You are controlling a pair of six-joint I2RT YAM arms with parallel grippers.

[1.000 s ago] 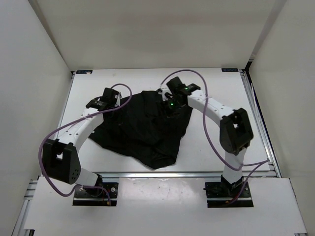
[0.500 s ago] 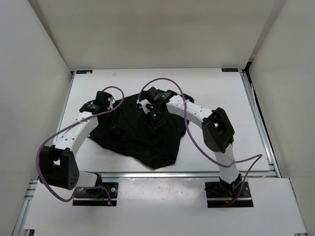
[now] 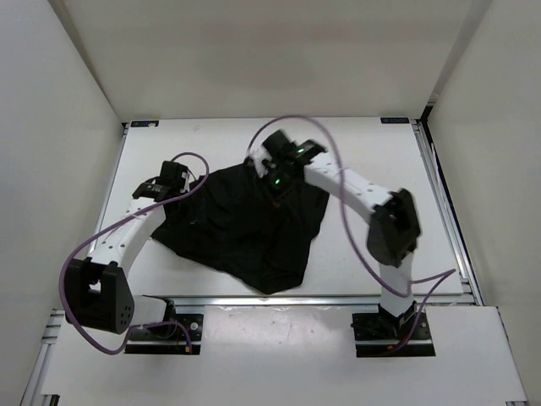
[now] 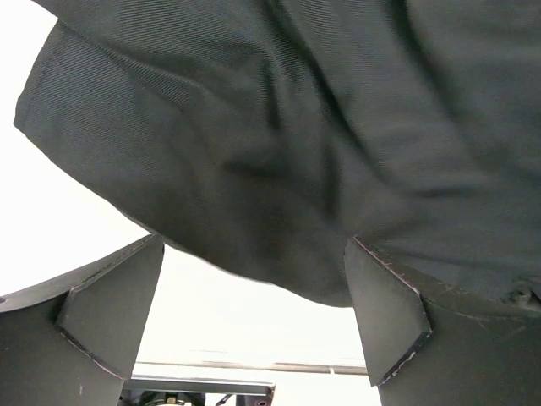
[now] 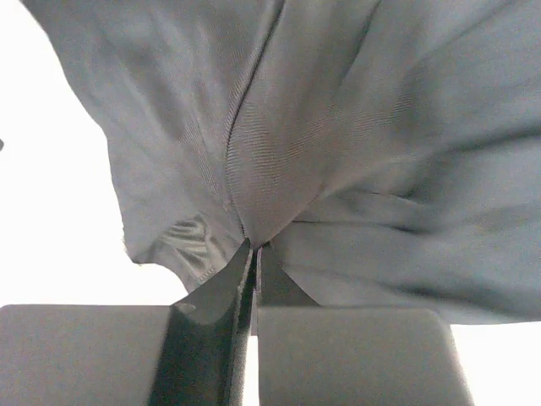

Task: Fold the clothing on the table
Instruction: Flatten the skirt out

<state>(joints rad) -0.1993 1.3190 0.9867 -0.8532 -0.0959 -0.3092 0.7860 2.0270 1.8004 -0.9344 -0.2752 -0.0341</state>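
Observation:
The black clothing [image 3: 245, 224] lies crumpled in the middle of the white table [image 3: 372, 161]. My right gripper [image 3: 275, 167] is over the garment's middle, shut on a pinch of fabric. In the right wrist view its jaws meet at a fold [image 5: 255, 245], and the grey-looking cloth [image 5: 355, 127] fans out from that pinch. My left gripper [image 3: 169, 182] hovers at the garment's left edge. In the left wrist view it is open [image 4: 254, 317], its fingers [image 4: 110, 313] spread wide. The clothing's hem [image 4: 287, 152] runs across above them, with bare table between the fingers.
Metal rails run along the table's near edge [image 3: 296, 300] and right side [image 3: 444, 203]. White walls enclose the left, back and right. Purple cables [image 3: 338, 169] loop over both arms. Both arm bases sit on the near shelf [image 3: 279, 338].
My right gripper swung left over the garment, then came back a little to the right and shut on the fabric. My left arm drifted slightly left and stayed open.

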